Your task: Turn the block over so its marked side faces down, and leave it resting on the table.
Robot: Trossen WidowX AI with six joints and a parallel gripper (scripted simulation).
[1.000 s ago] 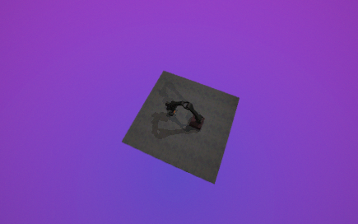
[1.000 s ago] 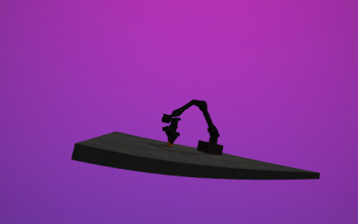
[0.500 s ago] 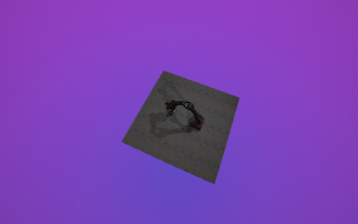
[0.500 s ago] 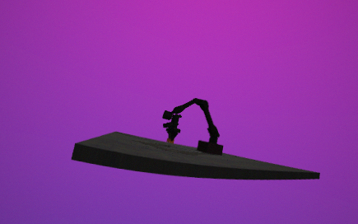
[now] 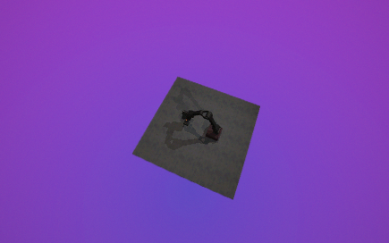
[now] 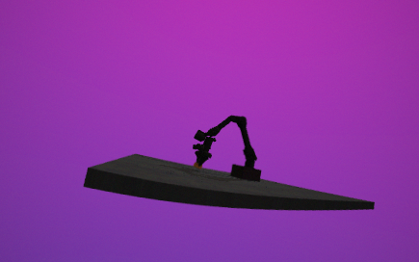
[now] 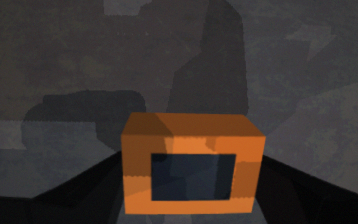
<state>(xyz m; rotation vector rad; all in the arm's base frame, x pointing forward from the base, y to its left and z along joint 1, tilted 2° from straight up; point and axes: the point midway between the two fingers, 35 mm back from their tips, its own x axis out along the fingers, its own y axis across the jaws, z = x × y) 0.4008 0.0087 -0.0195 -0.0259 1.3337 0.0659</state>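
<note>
The orange block point(image 5: 186, 120) point(image 6: 197, 165) point(image 7: 195, 145) has a dark rectangular mark point(image 7: 193, 177) on the face turned up towards the wrist camera. My gripper point(image 5: 186, 121) point(image 6: 198, 164) point(image 7: 189, 160) is shut on the block, with one black finger against its left side and the other against its right side in the wrist view. The fingers point down. The block is at or just above the table point(image 5: 229, 179) point(image 6: 121, 169); the size of any gap under it is hard to tell. Its underside is hidden.
The arm's dark red base point(image 5: 214, 132) point(image 6: 246, 172) stands on the table, to the right of the block in the top and exterior views. The arm arches over from it to the block. The slab's edges drop off on all sides. Arm shadows lie around the block.
</note>
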